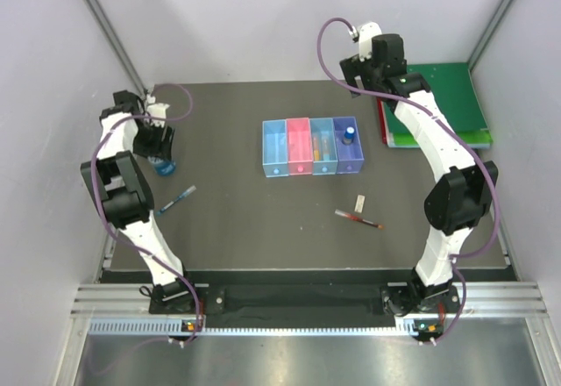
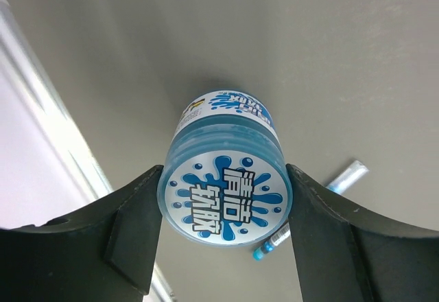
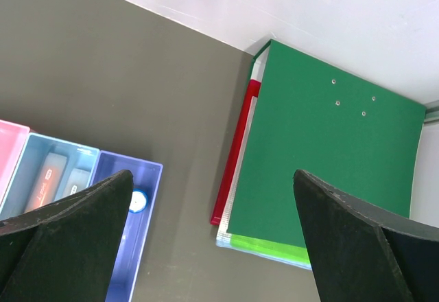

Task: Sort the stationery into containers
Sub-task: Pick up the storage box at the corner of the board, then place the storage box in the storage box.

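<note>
Fingers (image 2: 130,233) of the left gripper (image 2: 224,187) are pressed on both sides of the blue cleaning-gel tub (image 2: 226,202); the right gripper (image 3: 212,178) is spread wide.

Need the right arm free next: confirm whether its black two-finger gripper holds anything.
No: the right gripper is spread wide, only dark table and the large green binder between its fingers.

four trays (image 1: 274,145), two pens (image 1: 178,199), one eraser (image 1: 359,202)

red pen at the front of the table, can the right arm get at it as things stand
Probably yes: the red pen lies flat in the open, apart from the white eraser, and the right claw is open and empty.
</note>
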{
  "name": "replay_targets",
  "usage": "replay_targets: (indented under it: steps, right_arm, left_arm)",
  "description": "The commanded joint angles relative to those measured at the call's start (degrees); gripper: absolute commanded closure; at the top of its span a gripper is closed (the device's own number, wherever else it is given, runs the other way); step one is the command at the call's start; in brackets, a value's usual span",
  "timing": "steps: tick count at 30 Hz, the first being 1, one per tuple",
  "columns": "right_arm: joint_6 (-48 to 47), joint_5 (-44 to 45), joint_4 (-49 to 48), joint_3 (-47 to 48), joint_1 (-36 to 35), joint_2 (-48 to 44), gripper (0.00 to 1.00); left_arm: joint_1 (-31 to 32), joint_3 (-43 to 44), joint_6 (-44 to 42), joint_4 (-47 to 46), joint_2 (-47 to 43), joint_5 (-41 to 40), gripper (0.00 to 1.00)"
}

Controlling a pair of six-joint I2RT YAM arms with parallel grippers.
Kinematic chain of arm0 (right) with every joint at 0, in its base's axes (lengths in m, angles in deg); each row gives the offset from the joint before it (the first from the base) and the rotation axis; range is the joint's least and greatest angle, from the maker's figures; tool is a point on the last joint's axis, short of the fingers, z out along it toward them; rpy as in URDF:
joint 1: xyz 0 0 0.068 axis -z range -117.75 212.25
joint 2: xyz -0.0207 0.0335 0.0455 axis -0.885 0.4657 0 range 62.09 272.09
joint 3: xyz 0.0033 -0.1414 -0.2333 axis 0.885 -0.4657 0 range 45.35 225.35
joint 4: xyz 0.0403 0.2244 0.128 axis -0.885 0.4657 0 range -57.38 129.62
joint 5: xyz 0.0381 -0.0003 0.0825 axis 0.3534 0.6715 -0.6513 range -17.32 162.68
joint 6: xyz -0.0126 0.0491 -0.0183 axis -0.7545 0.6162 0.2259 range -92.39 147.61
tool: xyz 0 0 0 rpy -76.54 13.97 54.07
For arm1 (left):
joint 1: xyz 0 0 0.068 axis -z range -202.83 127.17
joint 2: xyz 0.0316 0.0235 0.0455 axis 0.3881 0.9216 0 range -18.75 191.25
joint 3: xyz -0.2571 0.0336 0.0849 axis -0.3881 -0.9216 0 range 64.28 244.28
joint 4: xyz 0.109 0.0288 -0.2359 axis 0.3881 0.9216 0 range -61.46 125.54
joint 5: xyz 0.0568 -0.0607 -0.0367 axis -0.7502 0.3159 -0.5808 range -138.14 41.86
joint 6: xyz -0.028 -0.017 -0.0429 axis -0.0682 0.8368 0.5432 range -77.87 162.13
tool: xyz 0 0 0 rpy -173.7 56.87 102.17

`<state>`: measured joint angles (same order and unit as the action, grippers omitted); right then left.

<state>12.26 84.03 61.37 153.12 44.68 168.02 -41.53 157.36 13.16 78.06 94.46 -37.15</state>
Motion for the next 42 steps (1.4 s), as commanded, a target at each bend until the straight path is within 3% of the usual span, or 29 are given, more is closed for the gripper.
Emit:
replay_targets:
  steps: [1,3,7,22,29,42]
  right_arm:
    - [0.2,0.7,-1.3,3.2,0.1,-0.8,0.0]
    - [0.1,0.9,-1.2,3.2,0.2,-0.7,0.0]
    - [-1.2,1.7,-1.4,2.9,0.8,-0.6,0.01]
    - [-3.0,3.1,-1.4,0.4,3.9,-2.2,0.0]
    - [-3.7,3.8,-1.4,-0.5,4.6,-2.8,0.0]
    - [-3.5,4.5,-1.6,-3.0,5.3,-4.6,0.0]
  left_arm:
    - [1.6,7.8,-3.4,5.1,-1.8,4.2,0.78]
    - [3.2,10.8,-4.3,7.9,-2.0,4.7,0.84]
    - [6.7,14.1,-7.1,10.2,-3.3,5.9,0.85]
    - [24.8,36.0,-9.0,18.8,3.9,7.5,0.83]
    - [32.3,38.2,-12.0,16.8,7.3,8.0,0.81]
    - [38.6,39.1,-13.0,11.6,10.7,9.8,0.81]
